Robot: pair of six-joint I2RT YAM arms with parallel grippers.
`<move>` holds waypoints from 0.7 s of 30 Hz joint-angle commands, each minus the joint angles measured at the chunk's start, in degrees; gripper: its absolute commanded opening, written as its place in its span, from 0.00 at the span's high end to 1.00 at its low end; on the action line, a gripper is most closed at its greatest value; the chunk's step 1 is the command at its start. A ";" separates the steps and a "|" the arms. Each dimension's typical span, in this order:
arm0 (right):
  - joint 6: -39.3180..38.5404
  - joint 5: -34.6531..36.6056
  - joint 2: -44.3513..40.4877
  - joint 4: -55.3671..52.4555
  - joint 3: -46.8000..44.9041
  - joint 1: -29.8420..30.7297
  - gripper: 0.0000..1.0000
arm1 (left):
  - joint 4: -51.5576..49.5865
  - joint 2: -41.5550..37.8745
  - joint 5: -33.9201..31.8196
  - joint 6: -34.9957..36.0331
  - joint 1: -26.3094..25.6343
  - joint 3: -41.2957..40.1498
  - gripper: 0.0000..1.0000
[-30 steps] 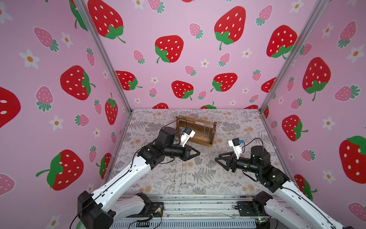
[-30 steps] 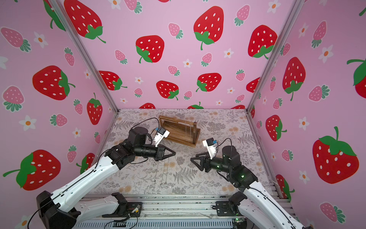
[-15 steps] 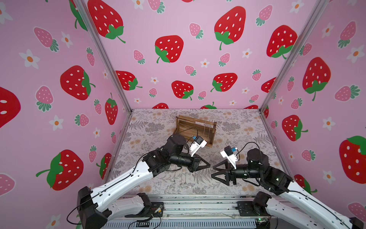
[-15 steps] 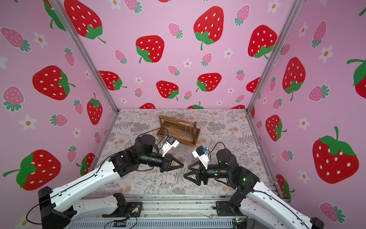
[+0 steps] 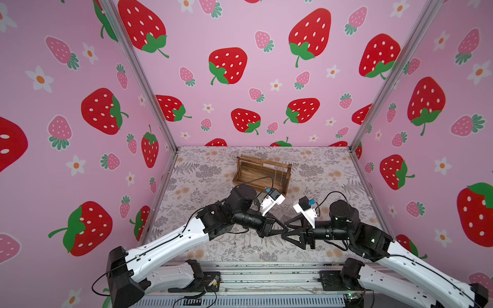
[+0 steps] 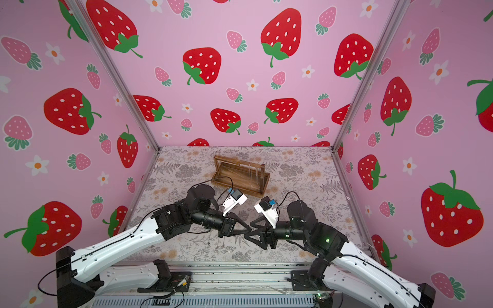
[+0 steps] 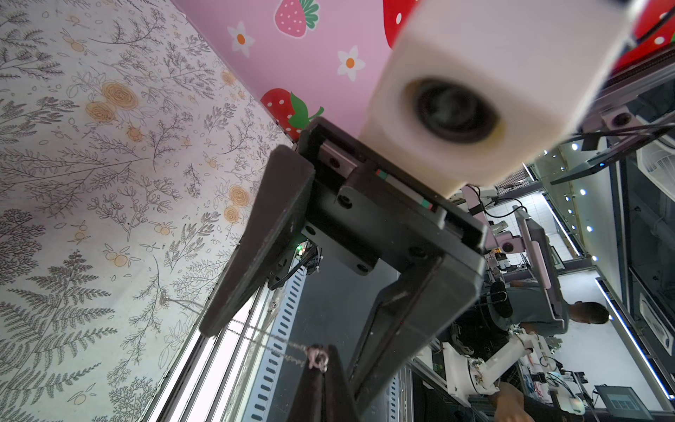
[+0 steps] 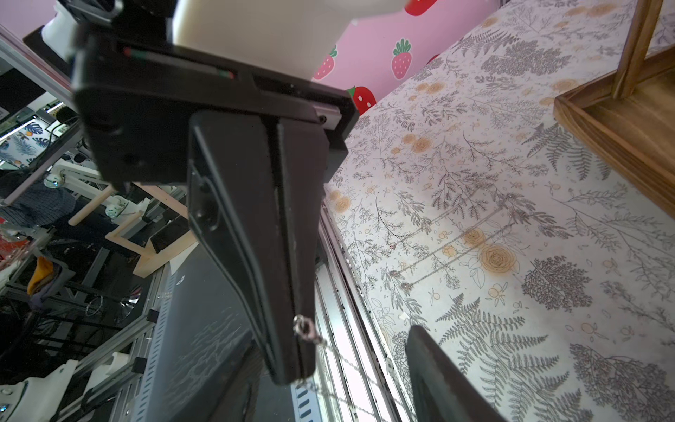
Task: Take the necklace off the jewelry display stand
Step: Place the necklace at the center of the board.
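Observation:
The jewelry display stand (image 5: 262,172) (image 6: 240,176) is a brown wooden rack on the floral mat at the back; one corner shows in the right wrist view (image 8: 621,120). My left gripper (image 5: 287,228) (image 7: 325,352) hangs above the front middle of the mat, shut on the necklace (image 7: 317,359) (image 8: 303,329). The necklace is a thin silver chain with a small pinkish piece pinched at the tips; the chain trails down from them. My right gripper (image 5: 284,231) (image 8: 332,339) faces it, open. Its black fingers (image 7: 263,226) stand on either side of the left gripper's tips.
Other thin chains lie loose on the mat (image 8: 456,244) near its front edge. A few chains still hang from the stand's bars (image 5: 280,173). Pink strawberry walls close three sides. A metal rail (image 5: 253,269) runs along the front edge.
My left gripper has swung from beside the stand to the front middle, carrying the necklace. My right gripper came left to meet it, and its jaws now straddle the left tips.

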 commanded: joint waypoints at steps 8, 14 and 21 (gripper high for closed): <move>-0.70 -0.39 0.19 2.03 1.52 0.46 0.72 | -0.07 1.37 1.87 0.70 -0.50 3.67 1.00; -0.26 -0.05 -0.81 1.92 1.02 0.46 0.82 | -1.94 0.64 0.53 1.49 -0.54 4.26 1.00; 0.00 0.70 -1.56 1.97 0.52 0.45 0.87 | -3.42 0.22 -0.06 2.36 -0.49 4.69 1.00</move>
